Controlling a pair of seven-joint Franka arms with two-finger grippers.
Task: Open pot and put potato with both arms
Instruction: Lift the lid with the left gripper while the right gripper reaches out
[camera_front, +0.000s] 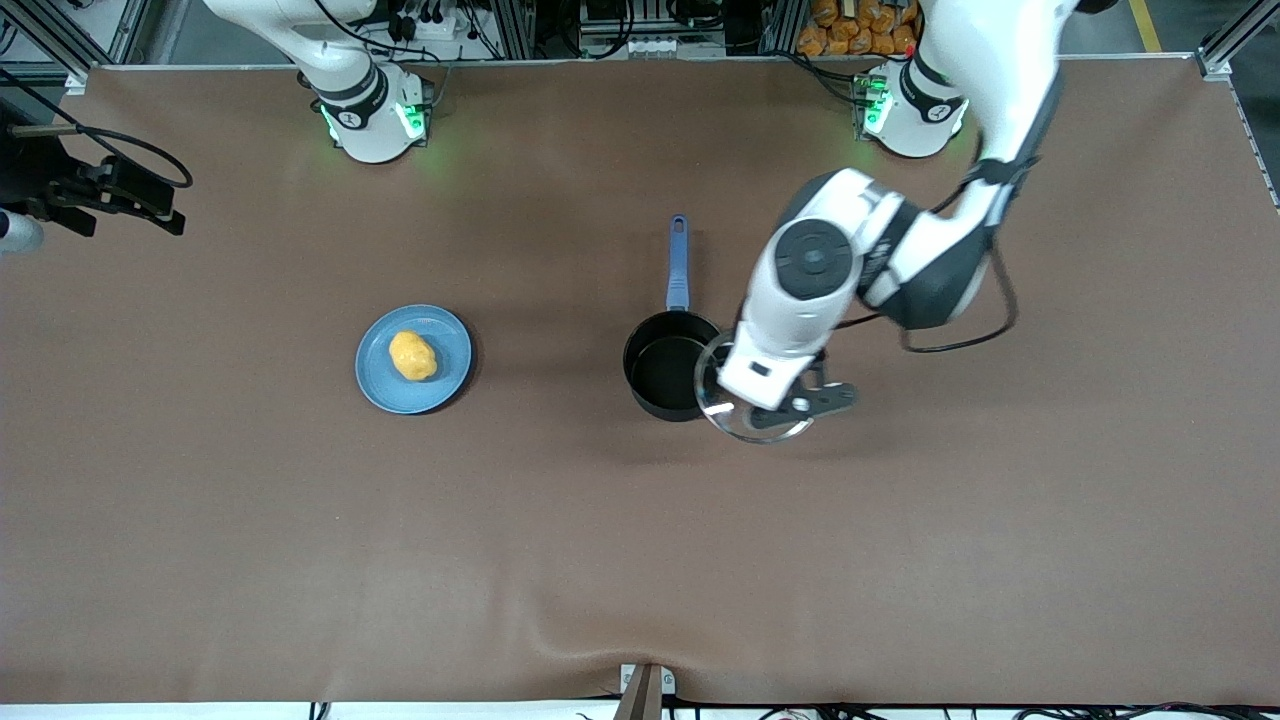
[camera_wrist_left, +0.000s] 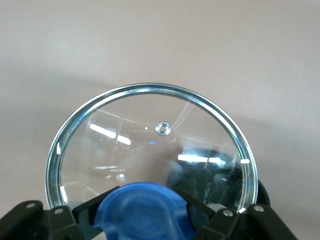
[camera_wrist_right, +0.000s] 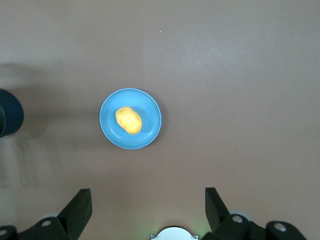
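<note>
my left gripper (camera_front: 790, 405): clamped on lid (camera_wrist_left: 150, 150) knob, over pot (camera_front: 665, 365) rim | my right gripper (camera_wrist_right: 147, 210): fingers apart, waiting high | potato (camera_wrist_right: 128, 120): on plate (camera_wrist_right: 152, 107) below it

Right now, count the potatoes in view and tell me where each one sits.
1: the lumpy yellow-orange potato lies on the flat light-blue plate, toward the right arm's end of the table.

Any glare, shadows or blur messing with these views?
Left wrist view: bright light streaks reflect off the glass lid, with the blue knob in the left hand soft and close. Front view: the pot and blue plate cast soft shadows. Right wrist view: even light, the potato sharp, the open right hand dark at the frame edge.
</note>
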